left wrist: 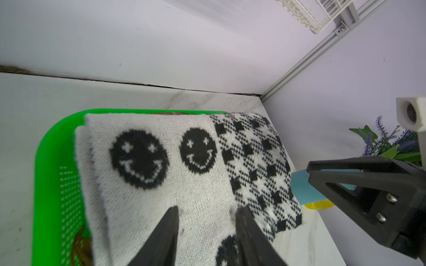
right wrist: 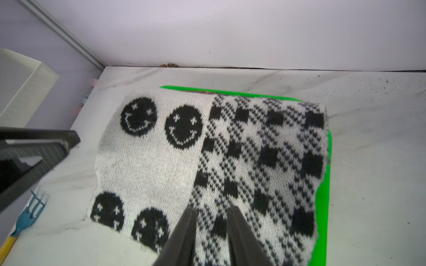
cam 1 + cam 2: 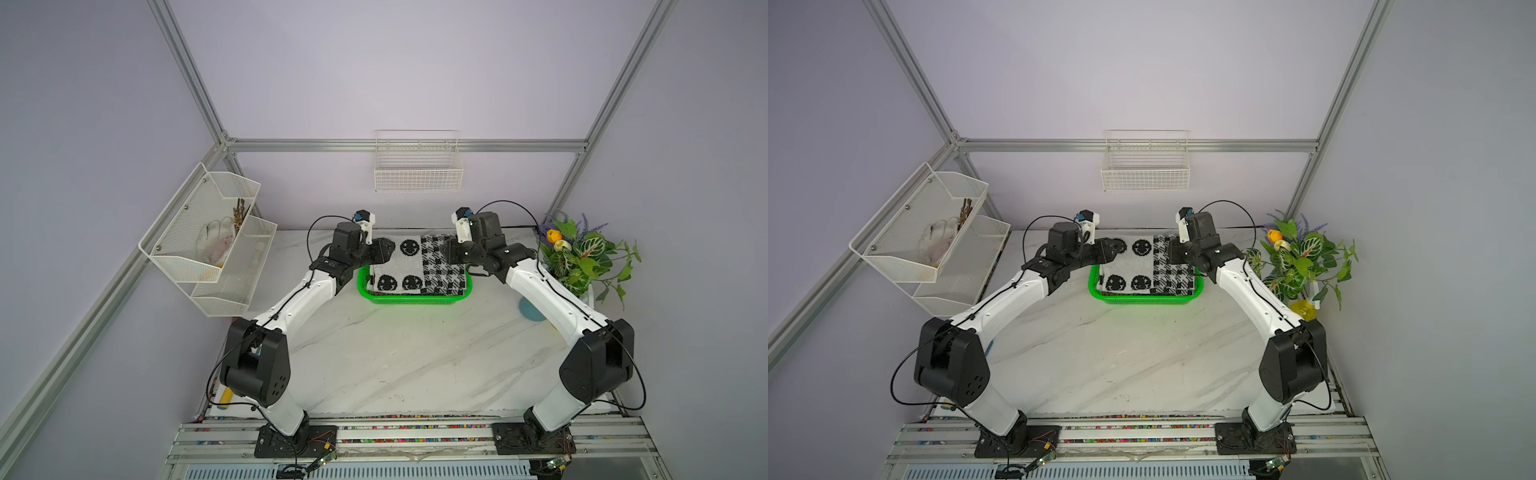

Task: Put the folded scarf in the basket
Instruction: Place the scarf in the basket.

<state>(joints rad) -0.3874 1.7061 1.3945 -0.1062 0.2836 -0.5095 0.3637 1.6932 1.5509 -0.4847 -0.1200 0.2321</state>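
**Top views.** Logged folded scarf spread over the opening of the green basket, far middle of the marble-patterned worktop. Confirmed same layout in both top views. Found left tool at the smiley-face end and right tool at the checked end, the latter well above the knit. Could not read jaw state from here. Noted mesh rack and wire basket well apart from the green one, and a plant just beside the right arm.

**Left wrist view.** Found left tool with jaws part-way apart, tips over the knit, fabric showing between them. Saw no pinch, but could not tell mere contact from hovering. Saw green rim along one side and the checked end reaching past the far rim.

**Right wrist view.** Found right tool likewise, with a narrower gap and tips above the checked half. Again saw no grip. Found scarf resting on the basket, not held above it.

**Handling (judged).** Rated scarf light, soft, limp, thick-knit, neither fragile nor slippery. Expected layers to slide and unfold under an uneven lift. Advised pinching through all layers at both short ends.

**Surface and room.** Noted hard, smooth worktop with dark specks near the back. Noted back wall close behind the basket, limiting reach.
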